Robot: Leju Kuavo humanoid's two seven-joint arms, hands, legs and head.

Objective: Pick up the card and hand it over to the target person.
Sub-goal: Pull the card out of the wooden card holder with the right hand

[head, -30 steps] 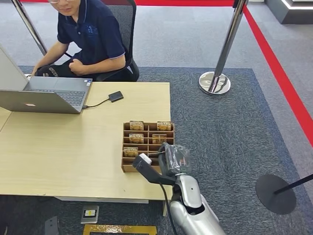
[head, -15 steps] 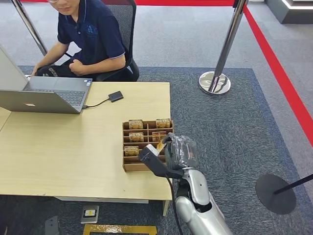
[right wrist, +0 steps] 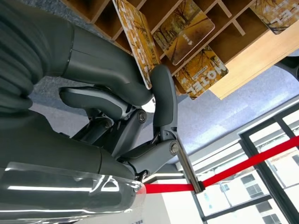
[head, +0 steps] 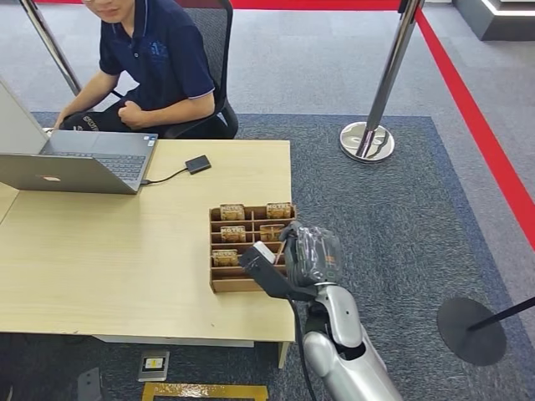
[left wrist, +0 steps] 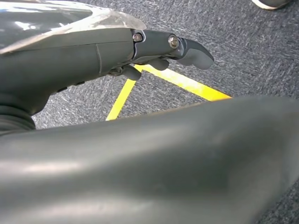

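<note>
While the right hand (head: 297, 255) is hovering at the near right corner of the wooden card tray (head: 217, 286) on the table (head: 126, 251), it is pinching a card (right wrist: 135, 39) between thumb (right wrist: 105, 70) and a finger, the card standing clear of the tray's slots. Other cards are lying in the compartments; one (right wrist: 206, 70) is showing the word "MOTEL". Left hand (left wrist: 169, 46) is hanging over carpet, fingers loosely extended, holding nothing. A person (head: 155, 63) is sitting behind the laptop (head: 82, 163).
</note>
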